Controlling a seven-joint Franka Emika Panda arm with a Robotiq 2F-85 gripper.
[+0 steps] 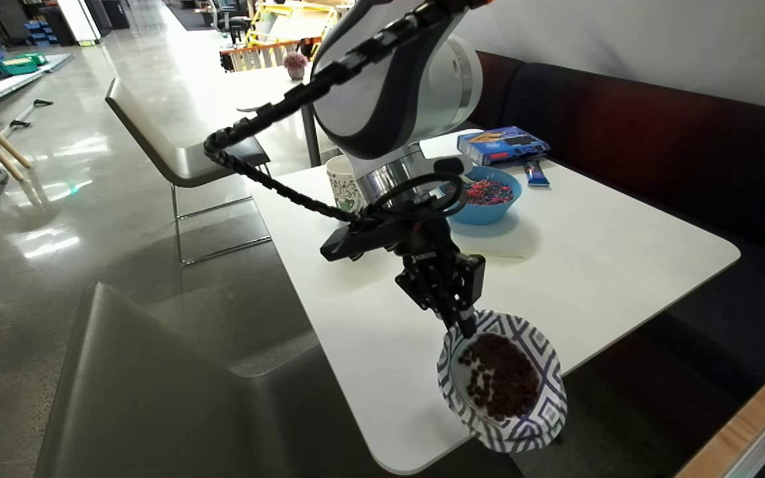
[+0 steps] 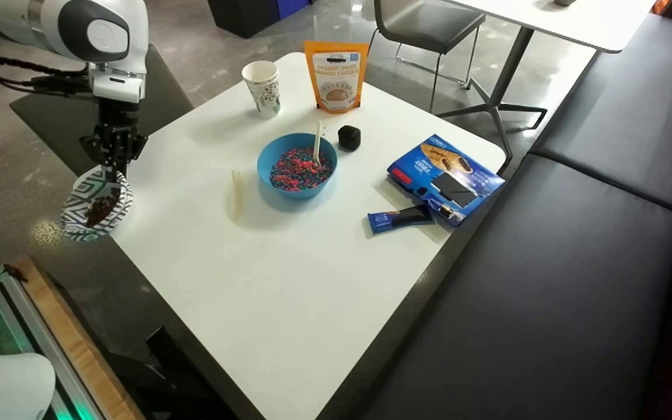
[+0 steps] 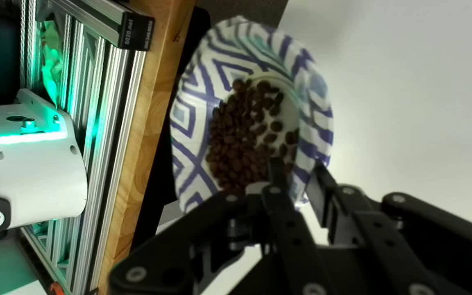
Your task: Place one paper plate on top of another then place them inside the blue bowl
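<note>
Pinching a tilted patterned paper bowl in the gripper — could shed coffee beans off the tabletop if loosened.

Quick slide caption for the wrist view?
Gripper holds a patterned paper plate of dark brown pieces by its rim, white tabletop at right.

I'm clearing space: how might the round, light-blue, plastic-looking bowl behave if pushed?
The light-blue bowl would likely slide rather than roll, since it stands upright. The small red and dark pieces inside look loose, so they could spill if it tips. The slim white utensil poking above its rim might swing or fall.
</note>
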